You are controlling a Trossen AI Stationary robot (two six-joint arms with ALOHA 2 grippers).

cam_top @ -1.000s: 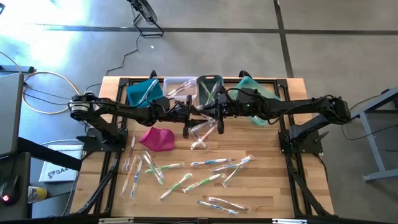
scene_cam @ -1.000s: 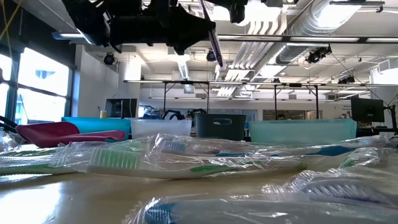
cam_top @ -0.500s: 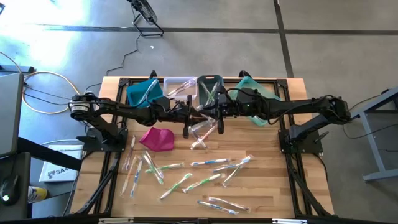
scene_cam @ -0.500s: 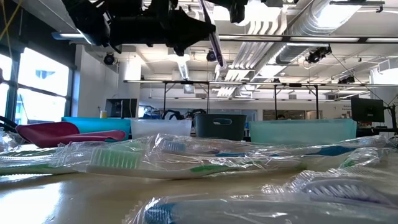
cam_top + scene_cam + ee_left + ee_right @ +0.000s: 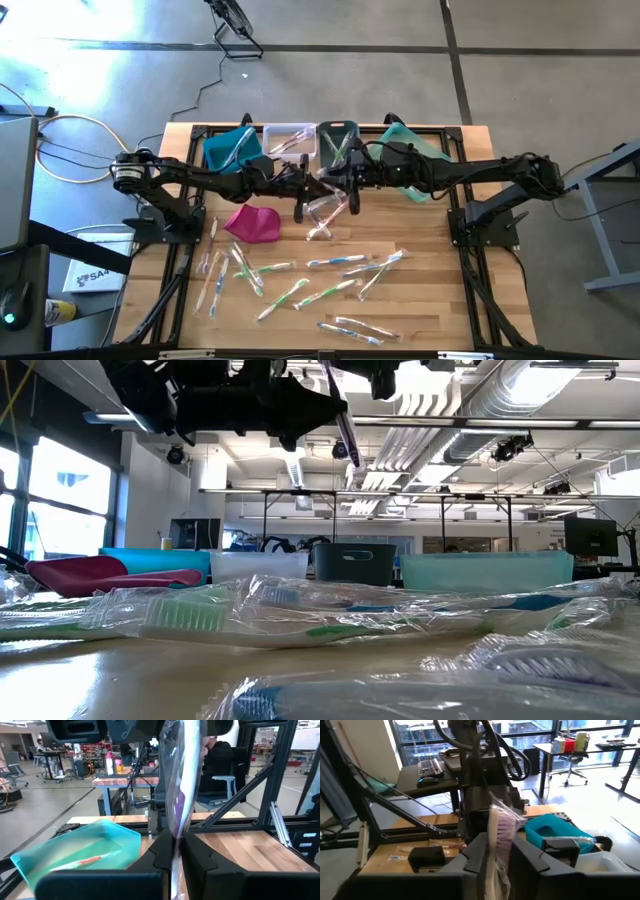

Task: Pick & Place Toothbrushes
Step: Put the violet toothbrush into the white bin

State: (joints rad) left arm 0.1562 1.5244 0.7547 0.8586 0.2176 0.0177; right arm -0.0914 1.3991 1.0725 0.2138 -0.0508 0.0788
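My two arms meet above the middle of the worktop (image 5: 430,290), just in front of the row of bins, and one wrapped toothbrush (image 5: 182,785) stands upright between them. My left hand (image 5: 175,855) is clamped on its lower part, the fingers pressed together on the clear wrapper. I hold it low so that the bristle end stays free and the stick cannot swing. My right hand (image 5: 497,855) faces it from the other side, with the same toothbrush between its fingers. I cannot tell whether they press on it or stand just clear of it. To my mind this is a hand-over in mid-air: one hand takes firm hold before the other lets go, so the toothbrush never drops.

We work close to the blue bin (image 5: 228,148), clear bin (image 5: 290,138), grey bin (image 5: 337,140) and teal bin (image 5: 405,145), which keeps the carry short. The other toothbrushes (image 5: 330,265) lie scattered across the near half of the worktop, beside the magenta pouch (image 5: 252,222). Many are not yet placed.
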